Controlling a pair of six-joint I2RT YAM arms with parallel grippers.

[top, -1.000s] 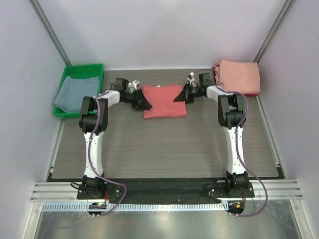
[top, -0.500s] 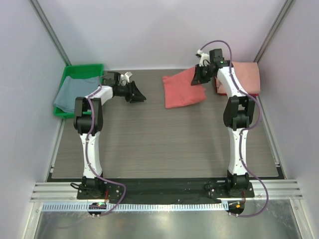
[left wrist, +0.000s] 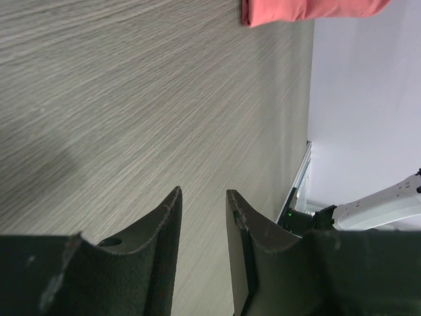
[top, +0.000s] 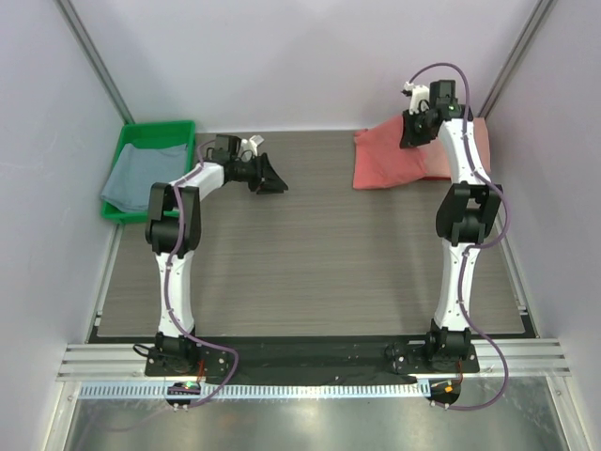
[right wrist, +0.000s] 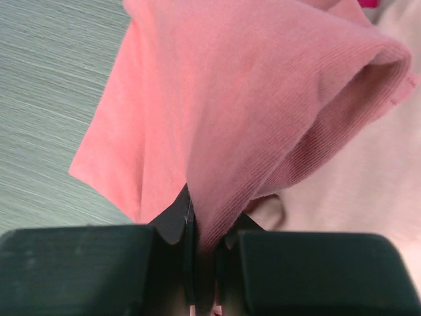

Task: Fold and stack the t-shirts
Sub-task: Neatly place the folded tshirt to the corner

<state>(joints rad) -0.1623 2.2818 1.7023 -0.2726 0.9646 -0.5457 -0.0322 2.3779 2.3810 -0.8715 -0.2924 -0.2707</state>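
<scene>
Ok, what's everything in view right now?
coral-red t-shirt: one, coral-red, far right of the table, pinched by the right gripper, partly over the pale pink one
pale pink t-shirt: one, pale pink, far right corner, under the coral-red one
grey-blue t-shirt: one, grey-blue, in the tray
tray: one, green, far left corner
table: one, grey wood-grain
left gripper: one, black, open and empty, over bare table
right gripper: one, black, shut on the coral-red t-shirt
</scene>
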